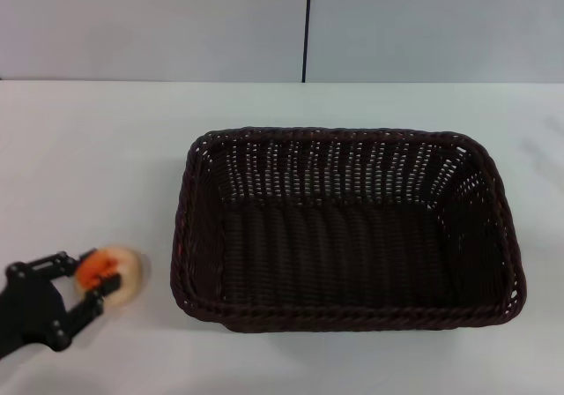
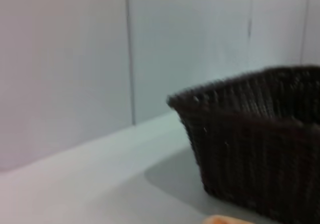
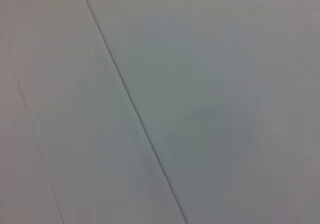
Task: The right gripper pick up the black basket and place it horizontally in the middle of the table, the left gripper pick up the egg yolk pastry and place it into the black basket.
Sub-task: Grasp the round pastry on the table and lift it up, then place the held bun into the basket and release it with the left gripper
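The black basket (image 1: pixel 348 227) lies lengthwise across the middle of the white table (image 1: pixel 97 166), open side up and empty. It also shows in the left wrist view (image 2: pixel 260 139). The egg yolk pastry (image 1: pixel 122 274) sits on the table just left of the basket's near left corner. A sliver of it shows in the left wrist view (image 2: pixel 225 220). My left gripper (image 1: pixel 99 272) reaches in from the lower left, its fingers closing on the pastry's orange top. The right gripper is out of view; its wrist view shows only a pale wall.
A grey panelled wall (image 1: pixel 176 25) with a dark vertical seam (image 1: pixel 307 25) stands behind the table's far edge. Bare tabletop lies left of and behind the basket.
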`<state>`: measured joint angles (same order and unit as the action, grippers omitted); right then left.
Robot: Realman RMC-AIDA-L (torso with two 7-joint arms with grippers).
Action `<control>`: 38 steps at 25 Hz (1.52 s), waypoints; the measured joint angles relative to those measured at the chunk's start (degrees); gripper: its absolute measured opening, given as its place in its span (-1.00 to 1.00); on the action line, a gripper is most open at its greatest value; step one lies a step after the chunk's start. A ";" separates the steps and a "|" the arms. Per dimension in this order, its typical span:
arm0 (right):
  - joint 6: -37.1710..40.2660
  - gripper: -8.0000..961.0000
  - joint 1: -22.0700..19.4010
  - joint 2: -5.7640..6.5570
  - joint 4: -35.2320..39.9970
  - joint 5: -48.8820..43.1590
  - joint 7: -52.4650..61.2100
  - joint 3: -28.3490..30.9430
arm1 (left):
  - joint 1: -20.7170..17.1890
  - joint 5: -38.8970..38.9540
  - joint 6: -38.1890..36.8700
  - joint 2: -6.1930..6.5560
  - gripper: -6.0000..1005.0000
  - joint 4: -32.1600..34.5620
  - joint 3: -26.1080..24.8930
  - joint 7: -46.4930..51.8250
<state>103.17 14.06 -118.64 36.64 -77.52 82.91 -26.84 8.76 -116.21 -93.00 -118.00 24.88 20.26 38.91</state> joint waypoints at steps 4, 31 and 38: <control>-0.08 0.58 -0.14 0.00 -1.74 0.01 -1.69 1.01 | 0.08 0.03 -3.13 0.20 -0.12 0.36 -3.97 0.69; 0.80 0.58 1.93 -0.09 -7.67 -0.80 -6.12 0.47 | 19.01 0.20 -6.13 -0.73 -0.54 -14.57 -1.61 6.77; -1.60 0.58 2.00 -0.23 -10.89 1.10 -12.17 2.26 | 15.97 1.60 -5.39 -0.29 0.13 -13.82 -5.82 4.08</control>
<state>101.57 16.06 -118.87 25.75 -76.42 70.73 -24.58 24.73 -114.61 -98.39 -118.29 11.06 14.45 42.99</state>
